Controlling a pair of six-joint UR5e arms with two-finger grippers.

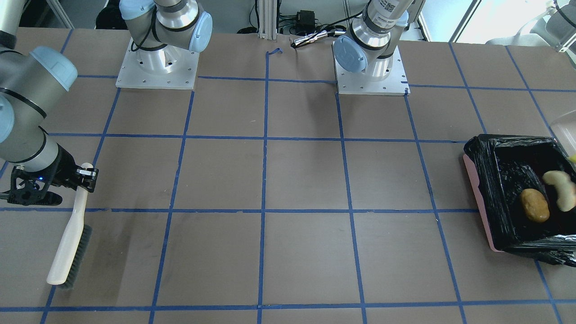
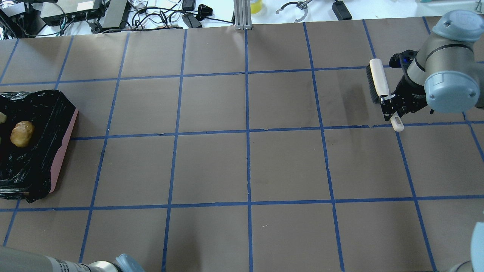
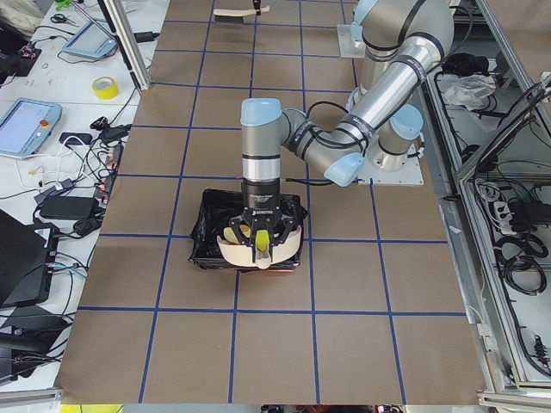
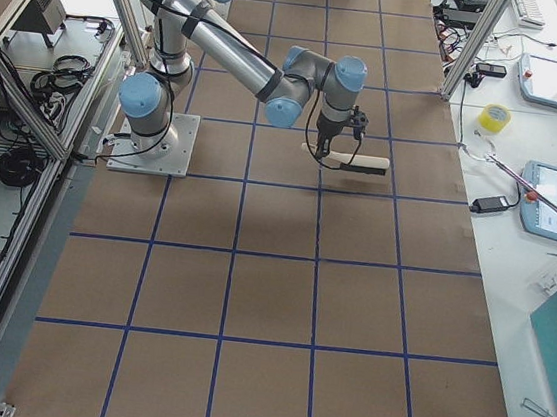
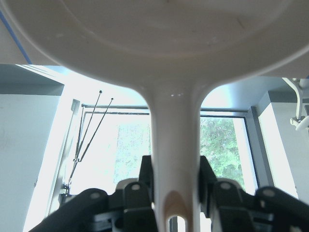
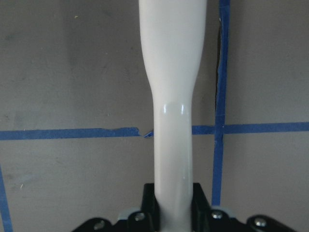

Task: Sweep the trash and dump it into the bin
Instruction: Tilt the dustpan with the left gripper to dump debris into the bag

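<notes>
The bin (image 1: pixel 478 155), pink with a black bag liner, stands at the table's end on my left (image 2: pixel 60 128). The orange-brown lump (image 1: pixel 534 205) and the pale crescent (image 1: pixel 560 186) lie inside it. My left gripper (image 5: pixel 176 186) is shut on the handle of the beige dustpan (image 3: pixel 245 252) and holds it tilted over the bin. The yellow-green wedge (image 3: pixel 259 242) shows at the pan. My right gripper (image 1: pixel 85 173) is shut on the handle of a white brush (image 1: pixel 67 243), far from the bin, with the bristles near the table.
The brown table top (image 2: pixel 245 162) carries a blue tape grid. The two arm bases (image 1: pixel 157 67) stand at the robot's side. Cables and devices (image 2: pixel 113 15) lie beyond the far edge.
</notes>
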